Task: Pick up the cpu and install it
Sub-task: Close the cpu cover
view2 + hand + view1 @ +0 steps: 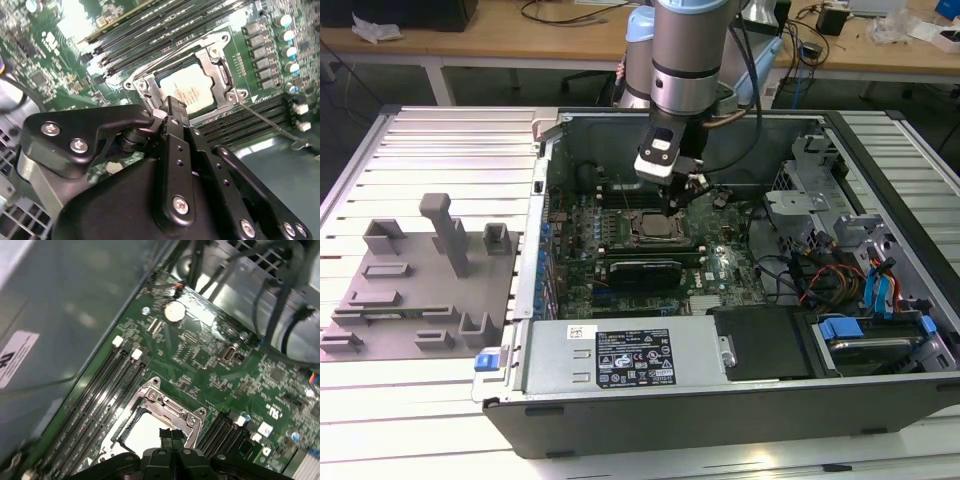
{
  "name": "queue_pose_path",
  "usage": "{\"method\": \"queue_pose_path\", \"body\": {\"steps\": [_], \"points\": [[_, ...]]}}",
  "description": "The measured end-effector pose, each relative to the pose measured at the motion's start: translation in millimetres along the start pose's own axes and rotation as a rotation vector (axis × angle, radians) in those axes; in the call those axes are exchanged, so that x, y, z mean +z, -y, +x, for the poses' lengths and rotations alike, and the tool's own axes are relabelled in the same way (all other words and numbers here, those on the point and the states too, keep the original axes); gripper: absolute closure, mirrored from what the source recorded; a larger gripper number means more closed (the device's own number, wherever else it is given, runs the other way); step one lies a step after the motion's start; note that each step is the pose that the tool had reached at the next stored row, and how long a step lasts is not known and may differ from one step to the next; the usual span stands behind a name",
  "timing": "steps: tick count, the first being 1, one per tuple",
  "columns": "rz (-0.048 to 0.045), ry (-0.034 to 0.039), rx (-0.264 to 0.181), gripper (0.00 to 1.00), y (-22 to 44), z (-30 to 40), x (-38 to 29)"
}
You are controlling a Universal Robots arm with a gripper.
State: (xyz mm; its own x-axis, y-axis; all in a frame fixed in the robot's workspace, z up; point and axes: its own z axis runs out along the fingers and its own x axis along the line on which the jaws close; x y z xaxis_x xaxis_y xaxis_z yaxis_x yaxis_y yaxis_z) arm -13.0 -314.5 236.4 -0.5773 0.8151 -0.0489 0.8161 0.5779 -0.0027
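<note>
The cpu [191, 91] is a pale silvery square lying flat inside the metal socket frame [223, 75] on the green motherboard [720, 255]; the first wrist view shows the cpu [145, 432] from the other side. In the exterior view the socket [658, 228] sits mid-board inside the open computer case. My gripper [672, 208] hangs just above the socket. Its black fingertips [166, 435] are pressed together, shut, with nothing between them. In the second wrist view the gripper [170, 106] ends just short of the chip's near edge, apart from it.
Memory slots [150, 30] flank the socket. A coin battery [174, 311] lies further along the board. The power supply [620, 355] lines the case's front, and cables and drive bays [840, 270] fill the exterior view's right. A grey fixture plate [410, 290] lies outside at the left.
</note>
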Motion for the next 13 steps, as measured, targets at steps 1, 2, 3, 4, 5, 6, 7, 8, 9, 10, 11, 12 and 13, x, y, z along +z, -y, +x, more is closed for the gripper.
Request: {"method": "queue_pose_path", "body": {"steps": [1,2,3,4,5,6,7,8,9,10,11,12,13], "points": [[-0.0009,0.0001,-0.02,0.89,0.0,0.0,0.0],[-0.0019,0.0003,-0.042,0.89,0.0,0.0,0.0],[-0.0028,0.0003,-0.059,0.89,0.0,0.0,0.1],[-0.0038,0.0004,-0.08,0.89,0.0,0.0,0.1],[-0.0047,0.0005,-0.099,0.89,0.0,0.0,0.1],[-0.0056,0.0005,-0.117,0.89,0.0,0.0,0.2],[-0.0065,0.0005,-0.136,0.89,0.0,0.0,0.2],[-0.0074,0.0006,-0.155,0.89,0.0,0.0,0.3],[-0.0094,0.0008,-0.197,0.89,0.0,0.0,0.3],[-0.0113,0.0009,-0.234,0.89,0.0,0.0,0.4],[-0.0122,0.0009,-0.252,0.89,0.0,0.0,0.5],[-0.013,0.001,-0.269,0.89,0.0,0.0,0.5],[-0.0144,0.0011,-0.297,0.89,0.0,0.0,0.6]]}}
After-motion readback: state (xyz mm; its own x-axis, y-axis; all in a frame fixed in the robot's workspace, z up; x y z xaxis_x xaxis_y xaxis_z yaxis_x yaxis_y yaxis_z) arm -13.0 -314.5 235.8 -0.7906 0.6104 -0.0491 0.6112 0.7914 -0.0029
